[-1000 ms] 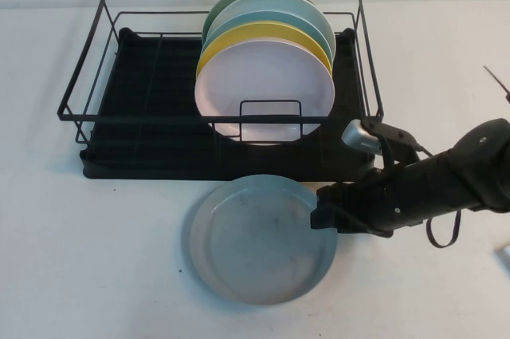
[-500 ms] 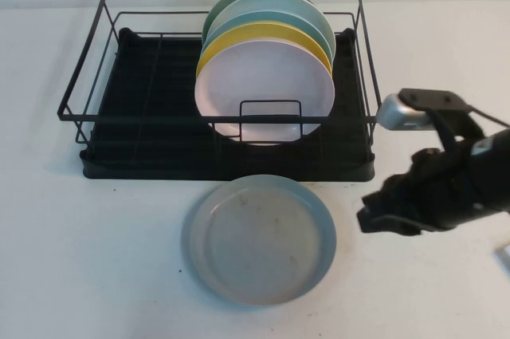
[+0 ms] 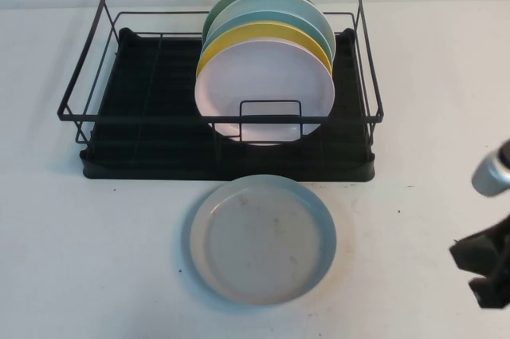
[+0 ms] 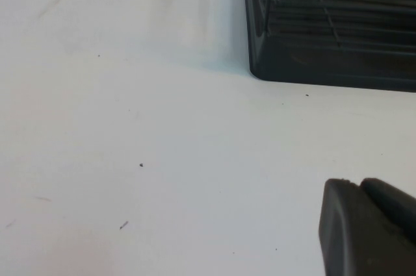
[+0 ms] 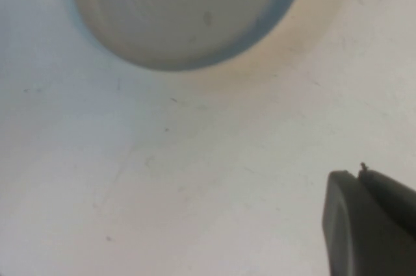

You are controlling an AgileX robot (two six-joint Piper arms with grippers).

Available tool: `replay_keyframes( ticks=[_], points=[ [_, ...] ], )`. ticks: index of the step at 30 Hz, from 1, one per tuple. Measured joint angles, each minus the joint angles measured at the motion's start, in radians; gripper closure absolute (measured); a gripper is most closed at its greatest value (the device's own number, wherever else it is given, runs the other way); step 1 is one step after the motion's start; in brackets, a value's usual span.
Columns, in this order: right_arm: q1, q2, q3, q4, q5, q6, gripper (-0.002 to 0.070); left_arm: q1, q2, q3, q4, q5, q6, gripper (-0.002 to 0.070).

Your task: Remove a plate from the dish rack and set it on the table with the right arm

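Observation:
The pale grey-blue plate [image 3: 261, 239] lies flat on the white table [image 3: 96, 259], just in front of the black wire dish rack [image 3: 143, 108]. My right gripper [image 3: 480, 272] hangs at the far right edge of the high view, well clear of the plate. In the right wrist view its fingers [image 5: 359, 173] are pressed together with nothing between them, and the plate [image 5: 182, 10] lies apart from them. My left gripper [image 4: 359, 184] shows only in the left wrist view, shut and empty over bare table near the rack's corner [image 4: 325, 36].
Several plates stand upright in the right half of the rack: a pale pink one [image 3: 264, 92] in front, then yellow [image 3: 263, 36], light blue and green behind. The rack's left half holds nothing.
My right arm has pulled back to the right, from beside the plate's right rim to the edge of the view. The plate has stayed where it lies.

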Motion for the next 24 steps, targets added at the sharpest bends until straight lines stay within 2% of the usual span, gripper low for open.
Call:
replay_keyframes(
  ticks=[8,17,24],
  points=[
    [-0.024,-0.164,0.193,-0.09,-0.114,0.023,0.0694,0.0,0.0,0.0,0.0,0.0,0.0,0.0679],
    [-0.24,-0.52,0.497,-0.221,-0.251,0.023,0.0694,0.0,0.0,0.0,0.0,0.0,0.0,0.0679],
    [-0.362,-0.863,0.651,-0.233,-0.354,0.023,0.0694,0.0,0.0,0.0,0.0,0.0,0.0,0.0679]
  ],
)
